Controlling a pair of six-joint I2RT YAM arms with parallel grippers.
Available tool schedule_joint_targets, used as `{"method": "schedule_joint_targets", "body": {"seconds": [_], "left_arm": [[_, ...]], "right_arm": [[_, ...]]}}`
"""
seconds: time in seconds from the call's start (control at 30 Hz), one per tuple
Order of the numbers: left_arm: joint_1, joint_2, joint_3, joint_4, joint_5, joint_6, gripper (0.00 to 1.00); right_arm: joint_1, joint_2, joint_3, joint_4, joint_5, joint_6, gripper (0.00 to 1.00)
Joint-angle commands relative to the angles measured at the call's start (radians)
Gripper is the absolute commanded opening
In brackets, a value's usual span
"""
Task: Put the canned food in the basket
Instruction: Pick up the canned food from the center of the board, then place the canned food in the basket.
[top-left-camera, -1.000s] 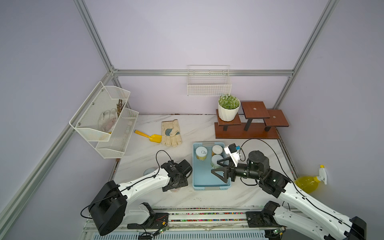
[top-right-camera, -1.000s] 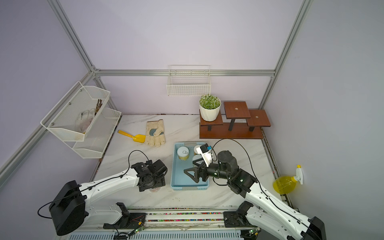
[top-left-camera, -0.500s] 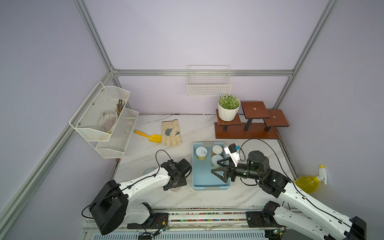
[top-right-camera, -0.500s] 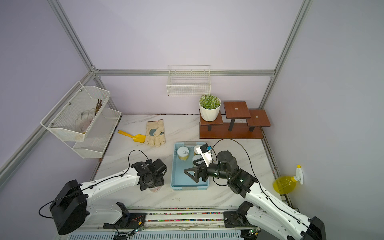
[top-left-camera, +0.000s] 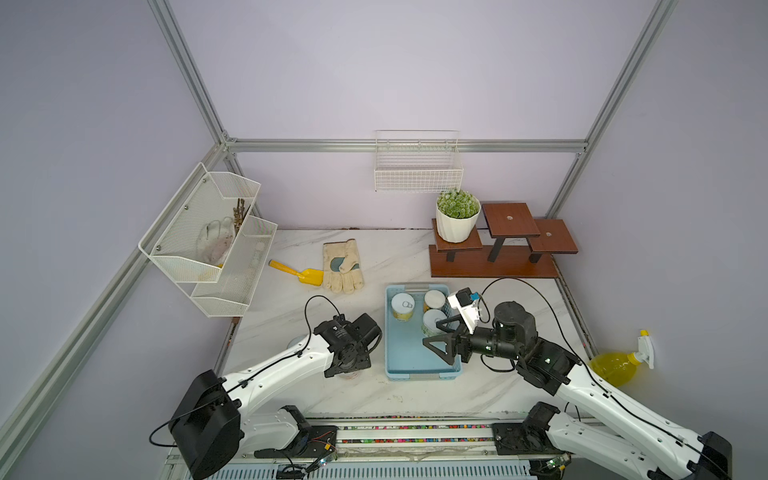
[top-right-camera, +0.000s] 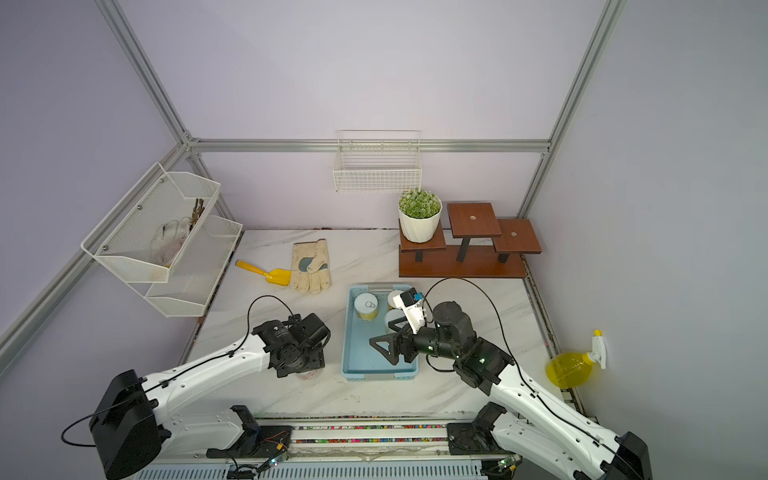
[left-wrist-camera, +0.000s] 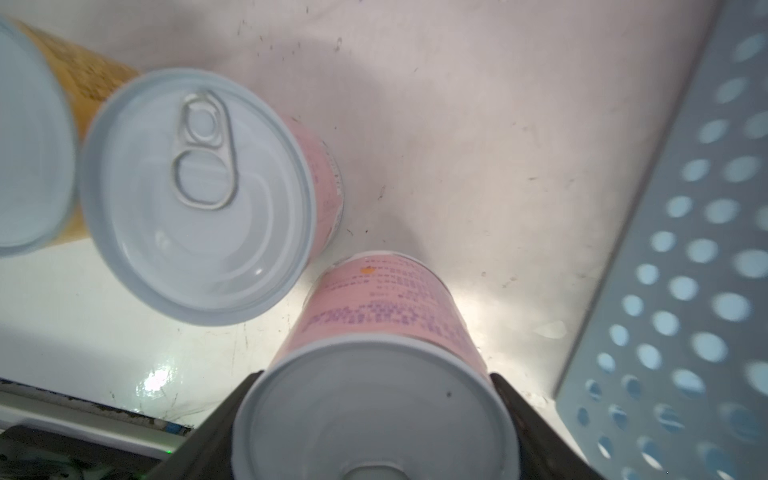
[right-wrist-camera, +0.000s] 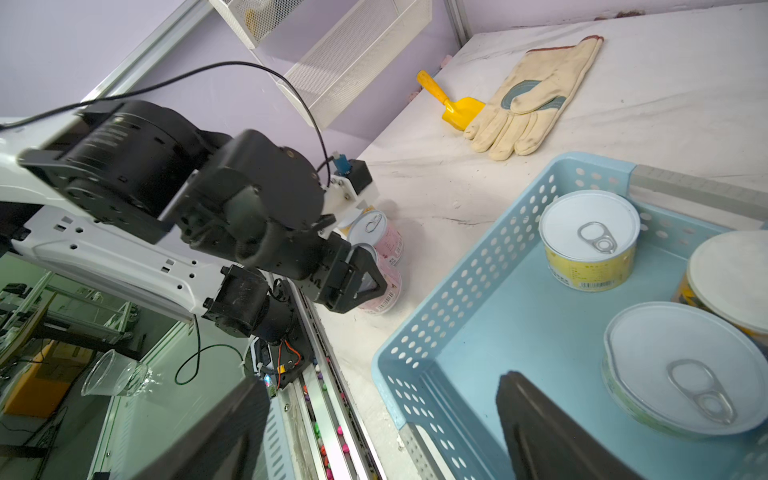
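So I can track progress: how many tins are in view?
6. In the blue basket: yellow-labelled tin, plain-topped tin, green-labelled tin. On the table beside it: orange-labelled tin, pink ring-pull tin, pink tin between the left hand's fingers.

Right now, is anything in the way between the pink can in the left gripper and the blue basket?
No. Only bare table lies between the pink can, in the left gripper, and the basket; it just has to clear the wall. The ring-top can stands on its other side.
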Motion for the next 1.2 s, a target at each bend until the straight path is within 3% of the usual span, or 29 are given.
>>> {"method": "schedule_joint_targets", "body": {"seconds": [0.0, 0.17, 0.27, 0.63, 1.17], "left_arm": [[0.002, -0.057, 0.093, -0.019, -0.060, 0.080, 0.22], [0.002, -0.060, 0.162, -0.012, -0.035, 0.156, 0.08], [0.003, -0.057, 0.204, -0.004, -0.028, 0.192, 0.06], [0.002, 0.129, 0.447, -0.005, 0.061, 0.375, 0.03], [-0.010, 0.455, 0.731, -0.008, 0.130, 0.503, 0.03]], "right_arm": [[0.004, -0.022, 0.011, -0.009, 0.042, -0.027, 0.92], [0.004, -0.035, 0.012, 0.021, 0.047, -0.019, 0.92], [0.004, -0.049, 0.010, 0.028, 0.063, -0.014, 0.92], [0.004, -0.137, 0.005, -0.009, 0.104, -0.038, 0.93], [0.005, -0.234, -0.024, -0.115, 0.315, 0.003, 0.94]]}}
